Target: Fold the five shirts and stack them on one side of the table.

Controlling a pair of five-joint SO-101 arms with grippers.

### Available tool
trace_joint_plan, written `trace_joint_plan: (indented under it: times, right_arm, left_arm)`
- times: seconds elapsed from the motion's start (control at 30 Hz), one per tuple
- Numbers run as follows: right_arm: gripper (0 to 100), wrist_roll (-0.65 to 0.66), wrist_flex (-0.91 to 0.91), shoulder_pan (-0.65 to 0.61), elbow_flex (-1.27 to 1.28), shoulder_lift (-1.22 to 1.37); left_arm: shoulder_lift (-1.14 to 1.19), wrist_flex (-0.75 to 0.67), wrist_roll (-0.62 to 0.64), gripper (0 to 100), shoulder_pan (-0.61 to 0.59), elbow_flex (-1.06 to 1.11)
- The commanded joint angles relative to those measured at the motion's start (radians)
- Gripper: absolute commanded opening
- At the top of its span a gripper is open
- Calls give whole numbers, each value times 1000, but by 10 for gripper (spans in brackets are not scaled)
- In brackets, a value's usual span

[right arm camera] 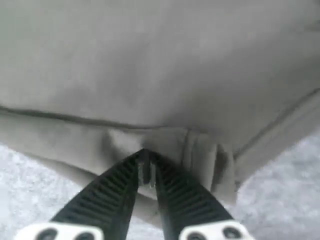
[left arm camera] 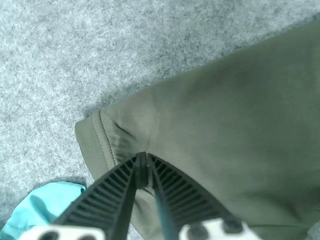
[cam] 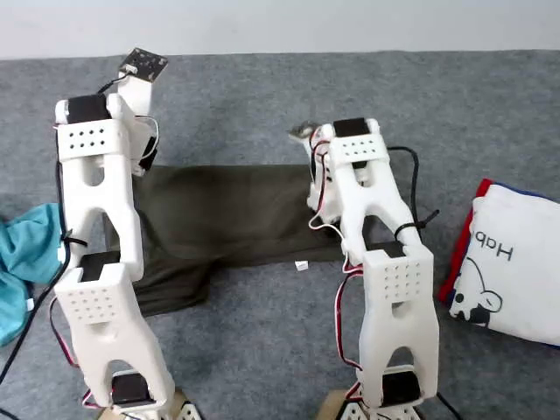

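Right now your left gripper (left arm camera: 142, 169) is clamped on the olive shirt (left arm camera: 225, 125), its two fingers pressed together over the cloth just inside a hemmed sleeve end. Your right gripper (right arm camera: 145, 161) is likewise pinched tight on the same shirt, biting a bunched fold at its edge beside a seam. From above you see that shirt lying spread across the grey table (cam: 262, 96) between the two arms, with one part reaching down beside the left arm. A teal shirt (cam: 26, 254) lies crumpled at the table's left edge, near the olive sleeve. On the right side, well apart from the olive shirt, a folded white shirt (cam: 516, 262) rests on top of red cloth (cam: 461, 249), with a blue edge showing behind it.
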Motion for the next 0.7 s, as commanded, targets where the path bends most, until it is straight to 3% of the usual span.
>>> trace_joint_plan:
  times: [0.0,0.43,0.67]
  right_arm:
    - [9,-11,91,10,-55,-18]
    - [9,-34,84,74,290,-314]
    - [9,-38,-93,68,175,-349]
  left_arm:
    - [-66,28,5,6,0,-24]
    - [-66,25,5,6,6,-24]
    - [-60,25,5,6,8,-24]
